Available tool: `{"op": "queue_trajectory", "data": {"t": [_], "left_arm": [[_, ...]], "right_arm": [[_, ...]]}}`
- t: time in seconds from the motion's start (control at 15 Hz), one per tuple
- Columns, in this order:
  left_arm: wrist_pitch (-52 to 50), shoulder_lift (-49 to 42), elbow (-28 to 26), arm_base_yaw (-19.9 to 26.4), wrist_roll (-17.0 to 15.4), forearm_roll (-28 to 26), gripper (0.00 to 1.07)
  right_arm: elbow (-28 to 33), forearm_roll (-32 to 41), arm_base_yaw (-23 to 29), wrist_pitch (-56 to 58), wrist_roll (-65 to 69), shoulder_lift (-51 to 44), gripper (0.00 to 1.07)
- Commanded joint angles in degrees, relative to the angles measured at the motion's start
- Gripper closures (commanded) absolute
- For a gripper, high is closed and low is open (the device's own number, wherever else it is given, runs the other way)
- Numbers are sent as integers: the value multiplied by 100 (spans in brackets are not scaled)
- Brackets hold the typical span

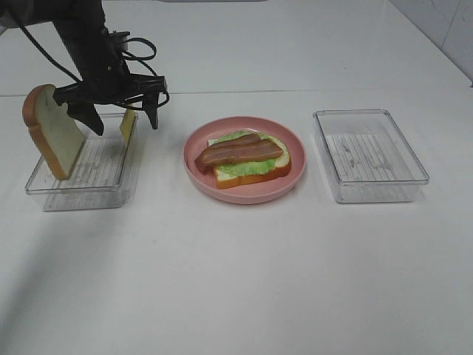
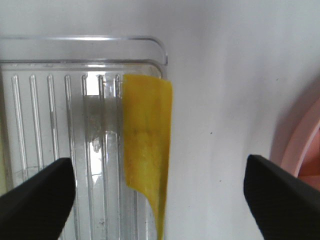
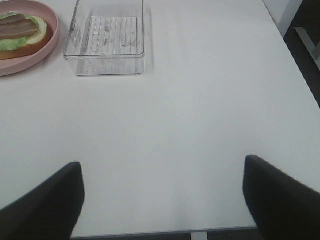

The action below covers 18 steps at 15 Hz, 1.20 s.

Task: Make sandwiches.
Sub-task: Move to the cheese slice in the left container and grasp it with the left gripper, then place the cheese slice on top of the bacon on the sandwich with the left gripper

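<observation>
A partial sandwich lies on the pink plate: a bread slice, green lettuce and brown bacon strips on top. It also shows in the right wrist view. A yellow cheese slice stands on edge against the right wall of the left clear tray. A second bread slice leans upright at that tray's left end. My left gripper is open and hangs over the cheese, one finger on each side, not touching it. My right gripper is open and empty over bare table.
The right clear tray stands right of the plate with nothing in it. The plate's rim shows at the edge of the left wrist view. The table's right edge is near my right gripper.
</observation>
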Motion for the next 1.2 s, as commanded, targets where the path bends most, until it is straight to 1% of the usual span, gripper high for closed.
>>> {"op": "queue_trajectory", "data": {"t": [0.07,0.2,0.27,0.33,0.4,0.53,0.6,1.0,1.07,1.2], "left_arm": [[-80,-6,0,-11,-212,-40,36],[-120,-6,0,-11,-275,-40,53],[-120,-6,0,-11,-275,-46,58],[-120,-6,0,-11,-275,-46,70],[-74,-6,0,-11,-275,-46,88],[-17,-6,0,-11,-275,-46,104],[0,-11,0,-11,-275,-46,107],[63,-246,-40,-11,-275,-46,107],[298,-269,-298,-52,-264,-143,107],[401,-269,-579,-132,-229,-286,107]], "right_arm": [[23,-17,-29,-57,-40,-172,22],[23,-17,-29,-57,-40,-172,22],[23,-17,-29,-57,-40,-172,22],[23,-17,-29,-57,-40,-172,22],[23,-17,-29,-57,-40,-172,22],[23,-17,-29,-57,-40,-172,22],[23,-17,-29,-57,-40,-172,22],[23,-17,-29,-57,-40,-172,22],[23,-17,-29,-57,-40,-172,22],[23,-17,-29,-57,-40,-172,22]]}}
